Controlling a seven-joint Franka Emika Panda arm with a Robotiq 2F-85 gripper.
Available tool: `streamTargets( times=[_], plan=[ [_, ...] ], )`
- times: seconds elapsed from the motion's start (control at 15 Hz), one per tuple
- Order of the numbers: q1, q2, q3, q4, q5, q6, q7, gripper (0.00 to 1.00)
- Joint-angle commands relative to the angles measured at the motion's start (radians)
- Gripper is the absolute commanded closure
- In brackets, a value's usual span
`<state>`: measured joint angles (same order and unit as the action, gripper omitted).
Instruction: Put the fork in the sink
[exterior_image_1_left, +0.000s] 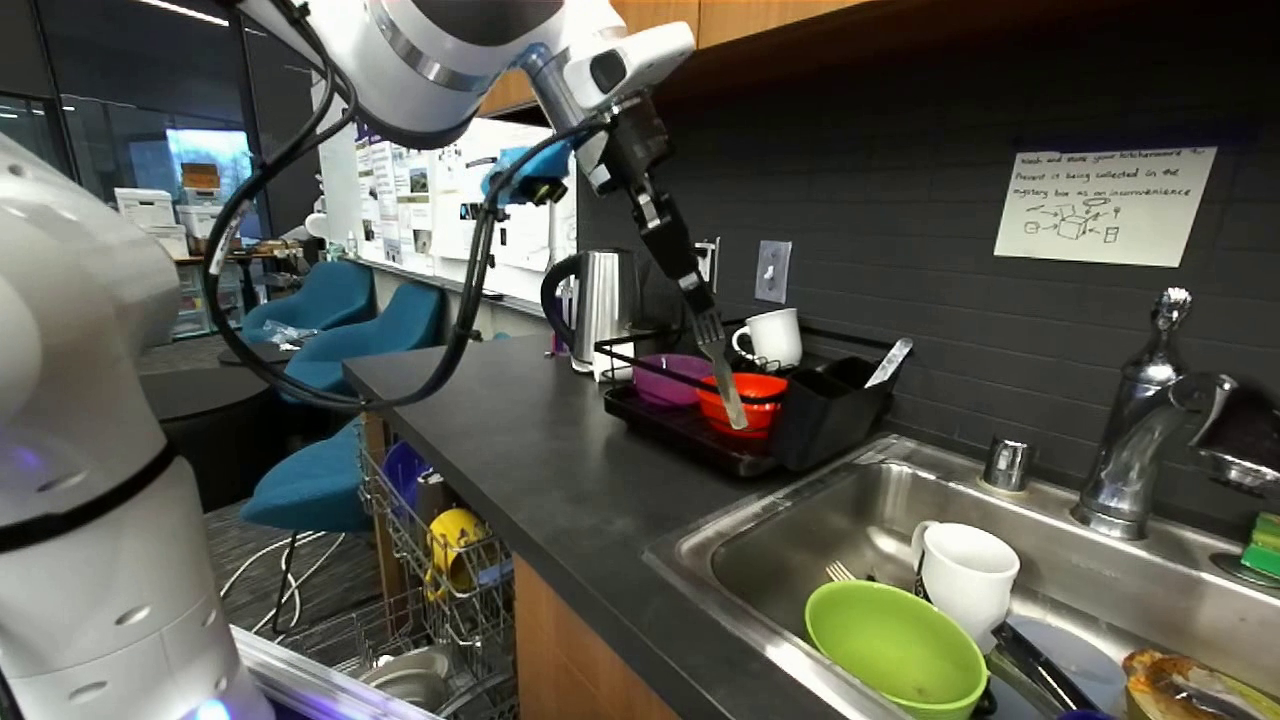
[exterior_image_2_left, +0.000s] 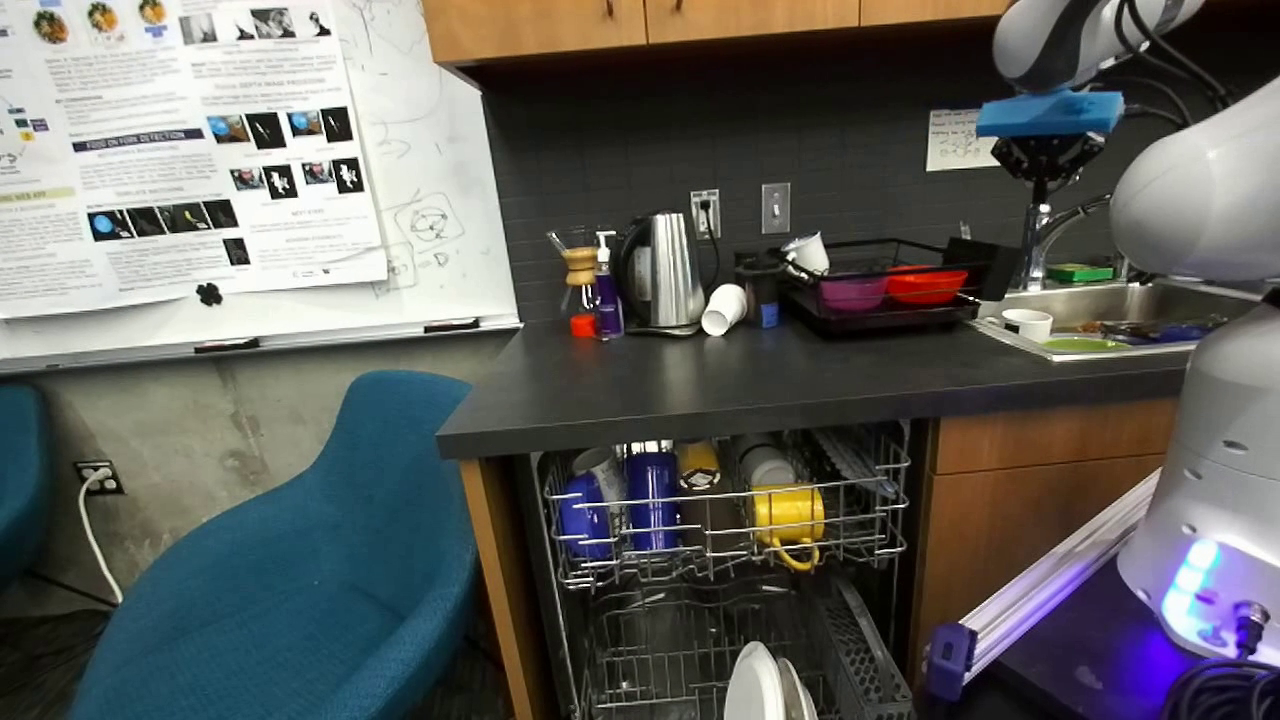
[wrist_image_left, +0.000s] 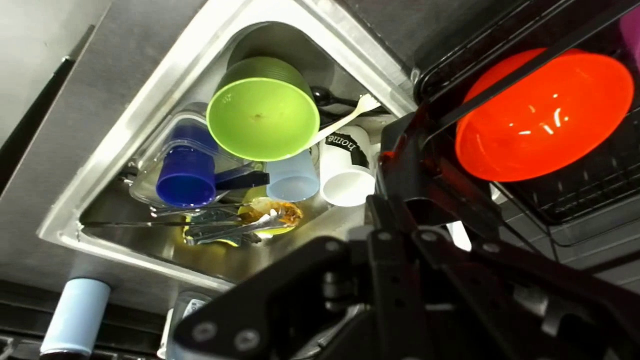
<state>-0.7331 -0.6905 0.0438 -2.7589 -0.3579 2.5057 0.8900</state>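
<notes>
My gripper (exterior_image_1_left: 704, 303) is shut on a silver fork (exterior_image_1_left: 724, 380) near its tines, with the handle hanging down at a tilt. In an exterior view they line up with the dish rack's bowls. In an exterior view the gripper (exterior_image_2_left: 1040, 190) lines up with the rack-side end of the sink. The fingers (wrist_image_left: 392, 205) show close together in the wrist view, where the held fork is not clearly visible. The steel sink (exterior_image_1_left: 790, 530), also in the wrist view (wrist_image_left: 155, 115), holds dishes and a separate pale fork (wrist_image_left: 364, 103) beside a green bowl (wrist_image_left: 262, 120).
A black dish rack (exterior_image_1_left: 640, 405) holds a red bowl (exterior_image_1_left: 745, 393), a purple bowl (exterior_image_1_left: 662, 385) and a white mug (exterior_image_1_left: 775, 335). A black utensil holder (exterior_image_1_left: 815, 415) stands at its sink end. The faucet (exterior_image_1_left: 1125, 440) rises behind the sink. A white mug (exterior_image_1_left: 968, 575) lies in the sink.
</notes>
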Motion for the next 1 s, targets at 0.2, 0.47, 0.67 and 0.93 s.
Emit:
streamTargets(
  times=[0.2,0.47,0.67,0.93],
  plan=[
    [-0.069,0.215,-0.051,0.071,-0.007,0.097,-0.034,1.0],
    [-0.087,0.324,-0.069,0.113,-0.016,0.11,-0.033,1.0],
    [-0.1,0.37,-0.087,0.153,-0.042,0.1,-0.019,1.0],
    [-0.126,0.404,-0.114,0.191,-0.106,0.104,0.01,1.0]
  ],
)
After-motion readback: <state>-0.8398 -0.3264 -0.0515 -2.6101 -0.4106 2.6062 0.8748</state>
